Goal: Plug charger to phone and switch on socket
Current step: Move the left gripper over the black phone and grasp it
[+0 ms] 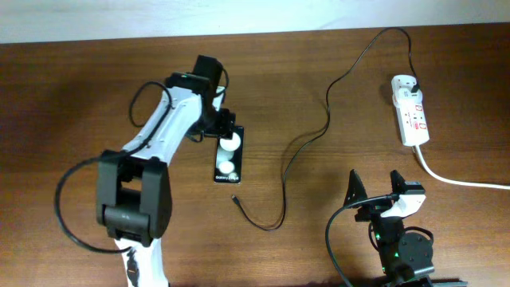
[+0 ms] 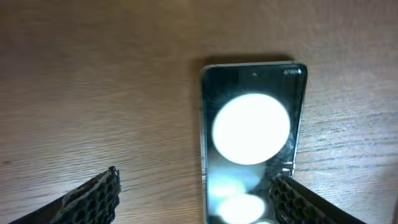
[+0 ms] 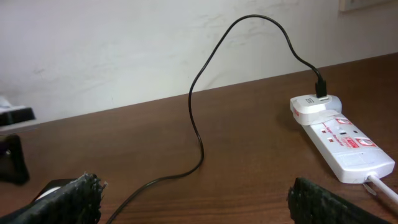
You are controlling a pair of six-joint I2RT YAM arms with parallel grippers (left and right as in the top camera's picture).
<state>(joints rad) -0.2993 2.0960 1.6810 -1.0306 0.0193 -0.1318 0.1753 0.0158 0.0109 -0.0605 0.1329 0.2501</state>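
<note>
Fingers apart, the left tool [image 2: 196, 198] hovers over the smartphone [image 1: 227, 156] left of the worktop's centre, likely to steady it for the charger [image 1: 307, 143], whose connector tip [image 1: 234, 198] lies loose off its near end, while the right tool [image 1: 374, 187] gapes idle at the near edge.

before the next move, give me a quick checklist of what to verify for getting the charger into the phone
1. Charger plugged into socket: ok, its black plug sits in the socket's far end.
2. Connector tip free to pick: ok, it lies loose on the table, near the phone but apart from it.
3. Tip in phone: not ok.
4. Left gripper at the phone: ok, open, one finger at a long edge of the phone.
5. Right gripper open and empty: ok.
6. Socket switched on: cannot tell.
</note>
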